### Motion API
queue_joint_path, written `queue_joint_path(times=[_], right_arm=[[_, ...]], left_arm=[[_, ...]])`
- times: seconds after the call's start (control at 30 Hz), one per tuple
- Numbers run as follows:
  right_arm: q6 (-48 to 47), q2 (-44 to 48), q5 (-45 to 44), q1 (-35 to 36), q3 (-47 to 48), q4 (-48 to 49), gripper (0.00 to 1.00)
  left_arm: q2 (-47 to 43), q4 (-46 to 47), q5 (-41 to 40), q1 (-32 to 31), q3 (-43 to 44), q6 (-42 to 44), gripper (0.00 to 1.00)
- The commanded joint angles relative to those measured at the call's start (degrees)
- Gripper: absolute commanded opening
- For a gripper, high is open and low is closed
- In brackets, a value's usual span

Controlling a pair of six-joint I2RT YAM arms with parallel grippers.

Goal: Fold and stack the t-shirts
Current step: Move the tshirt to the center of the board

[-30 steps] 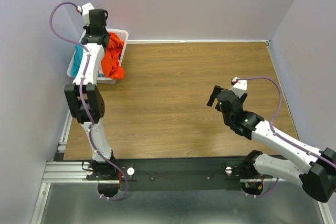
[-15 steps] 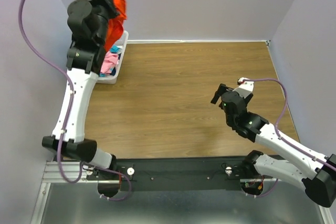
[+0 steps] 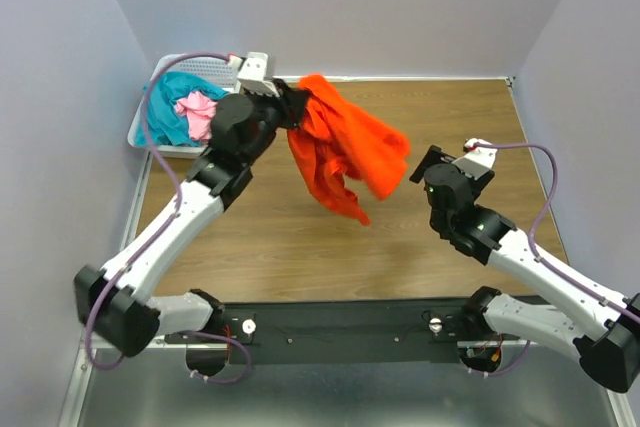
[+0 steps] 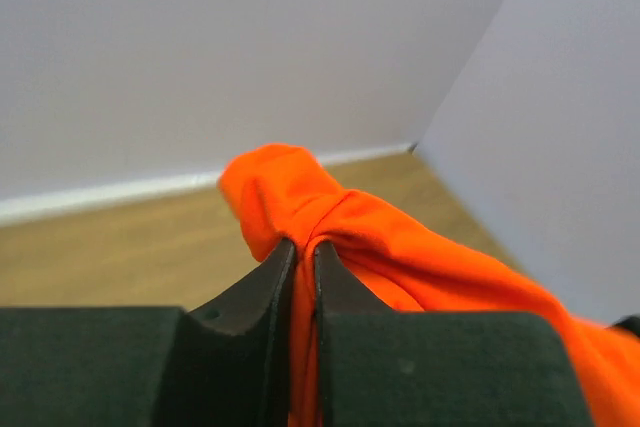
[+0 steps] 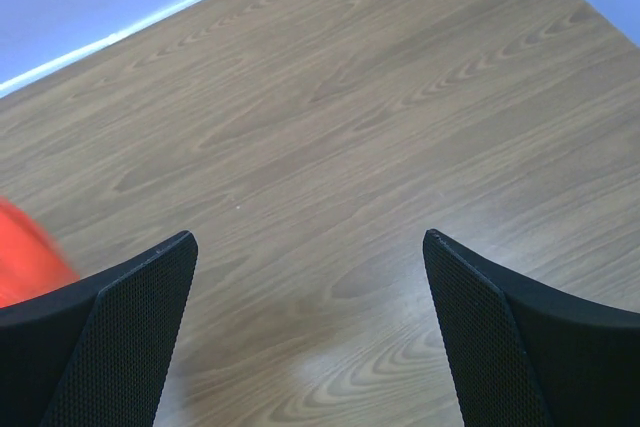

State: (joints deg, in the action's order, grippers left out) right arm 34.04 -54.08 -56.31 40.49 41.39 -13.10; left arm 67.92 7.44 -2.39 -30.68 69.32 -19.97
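A bright orange t-shirt (image 3: 345,152) hangs bunched in the air above the middle of the wooden table, flaring out to the right. My left gripper (image 3: 290,105) is shut on its upper left end. In the left wrist view the orange t-shirt (image 4: 400,247) is pinched between the nearly closed jaws of the left gripper (image 4: 303,244). A teal t-shirt (image 3: 170,112) and a pink t-shirt (image 3: 195,107) lie in the basket. My right gripper (image 3: 438,169) hovers open to the right of the orange cloth. In its wrist view the right gripper (image 5: 310,247) holds nothing, and a bit of orange t-shirt (image 5: 25,257) shows at the left edge.
The white slatted basket (image 3: 200,67) stands at the table's back left corner against the wall. Walls close in the table (image 3: 300,237) at the back, left and right. A black rail (image 3: 340,322) carries both arm bases along the near edge.
The left arm has lifted the orange t-shirt out of the basket, swung up high, then come down and right over the table. The teal and pink shirts now show. The right gripper edged right.
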Motion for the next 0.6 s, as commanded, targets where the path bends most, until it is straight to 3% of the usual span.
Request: queue_joint_path(times=[0.0, 0.03, 0.07, 0.1, 0.23, 0.4, 0.57], right_arm=[[-0.6, -1.5, 2.1, -0.2, 1.9, -3.3, 1.0], [-0.4, -1.9, 3.6, -0.2, 1.7, -3.7, 1.0], [0.3, -2.4, 6.4, -0.2, 1.2, -4.4, 1.0], [0.5, -2.4, 8.2, -0.2, 0.9, -4.6, 1.0], [-0.3, -4.3, 17.7, -0.2, -0.2, -4.8, 1.0], [-3.4, -9.4, 32.1, -0.2, 0.4, -4.7, 1.0], [-3.5, -14.4, 45.8, 1.0, -0.5, -0.3, 1.0]], left_arm=[[8.7, -4.2, -8.5, 0.2, -3.5, -6.7, 0.41], [10.6, -6.2, -9.5, 0.2, -3.3, -7.5, 0.55], [14.3, -10.2, -10.9, 0.3, -2.6, -8.6, 0.82], [15.7, -11.7, -11.4, 0.3, -2.4, -9.0, 0.96], [18.5, -16.3, -14.6, 0.3, -4.4, -12.5, 0.98], [13.2, -13.8, -9.0, 0.0, -13.2, -16.1, 0.98], [5.5, -13.9, -8.8, -1.8, -24.0, -21.6, 0.98]])
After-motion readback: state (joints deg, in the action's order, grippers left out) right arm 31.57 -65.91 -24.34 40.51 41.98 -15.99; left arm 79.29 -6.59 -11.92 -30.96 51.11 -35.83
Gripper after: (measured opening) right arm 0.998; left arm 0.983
